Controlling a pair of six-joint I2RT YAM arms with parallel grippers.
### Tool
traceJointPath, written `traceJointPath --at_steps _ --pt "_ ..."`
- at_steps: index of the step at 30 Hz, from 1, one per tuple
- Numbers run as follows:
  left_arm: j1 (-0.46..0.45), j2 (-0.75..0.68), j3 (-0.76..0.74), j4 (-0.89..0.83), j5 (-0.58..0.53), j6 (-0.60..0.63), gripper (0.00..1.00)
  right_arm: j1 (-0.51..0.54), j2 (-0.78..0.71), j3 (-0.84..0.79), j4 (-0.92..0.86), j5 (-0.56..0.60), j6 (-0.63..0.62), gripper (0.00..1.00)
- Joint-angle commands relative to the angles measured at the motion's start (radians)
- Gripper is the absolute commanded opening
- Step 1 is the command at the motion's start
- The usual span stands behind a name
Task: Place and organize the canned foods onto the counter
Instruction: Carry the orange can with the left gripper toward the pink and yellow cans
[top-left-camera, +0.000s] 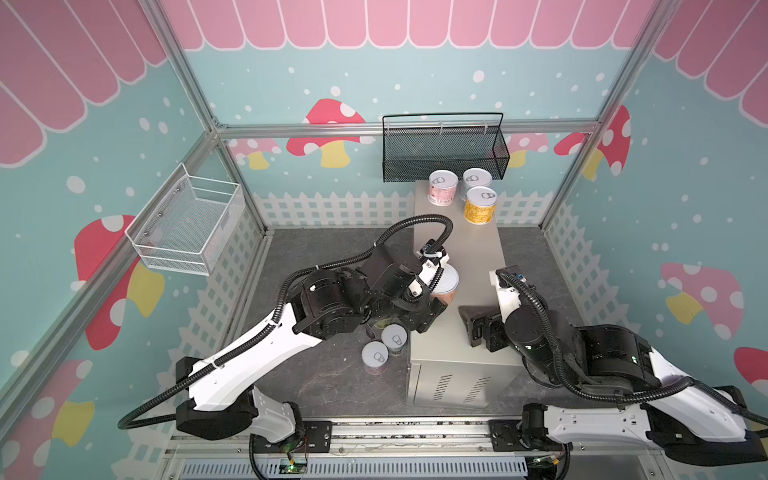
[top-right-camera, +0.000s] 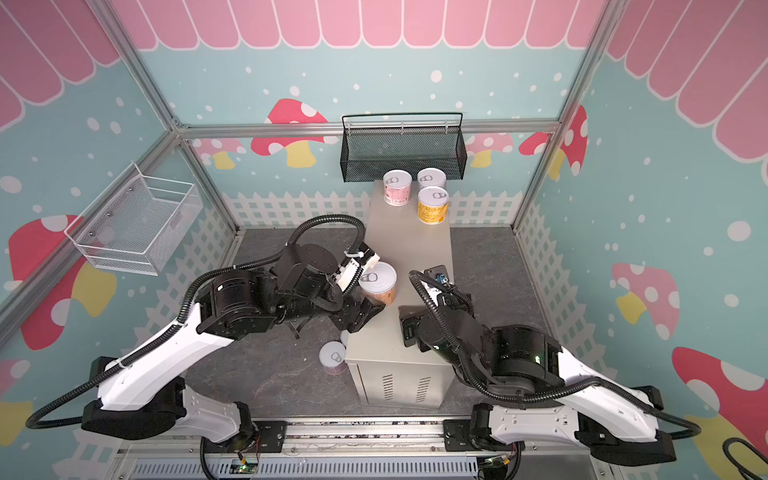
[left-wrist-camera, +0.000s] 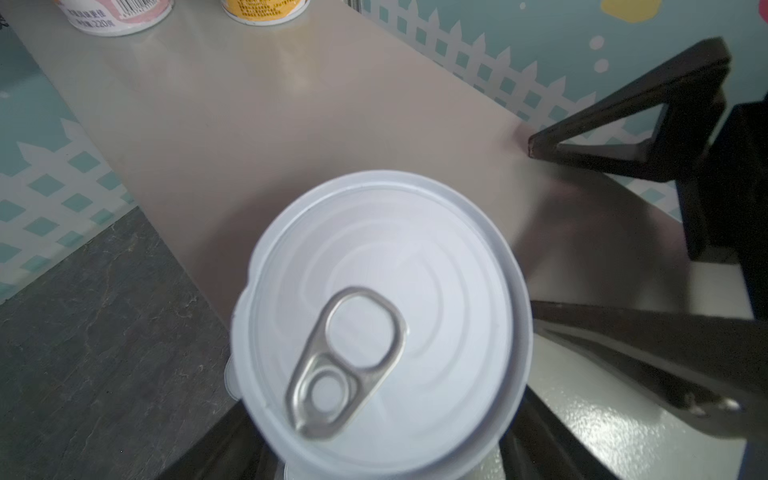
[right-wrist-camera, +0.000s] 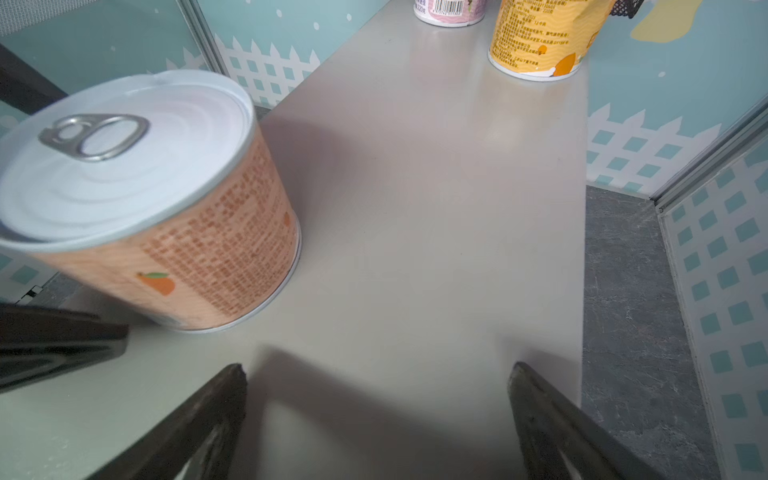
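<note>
On the 9 o'clock edge of the long beige-grey worktop (top-left-camera: 469, 249) (top-right-camera: 415, 245), about halfway along, stands the orange can (top-left-camera: 446, 284) (top-right-camera: 378, 282) (left-wrist-camera: 382, 316) (right-wrist-camera: 158, 199). Its pale lid has a silver pull-tab. In the right wrist view its label shows dense orange print, too blurred to read, and a small orange fruit with a green leaf.

The left gripper (top-left-camera: 432, 309) reaches in from 9 o'clock, with its fingers (right-wrist-camera: 62, 345) flanking this can. They are partly open around the can, but I cannot tell whether they are closing on it.

The right gripper (right-wrist-camera: 376, 368) (top-left-camera: 471, 318) hovers over the worktop at 4 o'clock of the orange can. Its fingers (right-wrist-camera: 208, 415) are spread wide and released, with nothing between them.

Three cans cluster at the 12 o'clock end of the worktop:
- **Pink can** (top-left-camera: 442, 189) (top-right-camera: 397, 188) (left-wrist-camera: 120, 16) (right-wrist-camera: 449, 10): carries a barcode and the figure "220".
- **White-blue can** (top-left-camera: 477, 180) (top-right-camera: 431, 178): stands at 3 o'clock of the pink can.
- **Yellow can** (top-left-camera: 481, 205) (top-right-camera: 432, 205) (right-wrist-camera: 540, 37): stands at 6 o'clock of the white-blue can. It has fine print too small to read and an orange fruit picture.

No brand name is legible on any of them.

Three more cans (top-left-camera: 394, 338) (top-left-camera: 375, 357) stand off the worktop on the dark stone-look base (top-left-camera: 332, 386), at 7 o'clock of the orange can. Their labels are mostly hidden from above.
</note>
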Motion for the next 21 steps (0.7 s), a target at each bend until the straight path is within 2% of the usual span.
traceJointPath --at_steps 1,5,11,21 --pt "0.009 0.0 -0.018 0.103 -0.024 0.029 0.71 -0.001 -0.008 0.0 -0.028 0.0 0.015 1.0" --pt "0.027 0.006 -0.059 0.188 -0.036 0.036 0.67 -0.002 -0.013 -0.017 -0.028 0.0 0.025 0.99" --pt "0.088 0.014 -0.126 0.316 0.045 0.054 0.67 -0.002 -0.045 -0.045 -0.02 0.009 0.025 0.99" --pt "0.169 0.084 -0.123 0.43 0.116 0.077 0.69 -0.001 -0.094 -0.128 0.025 -0.017 0.024 1.0"
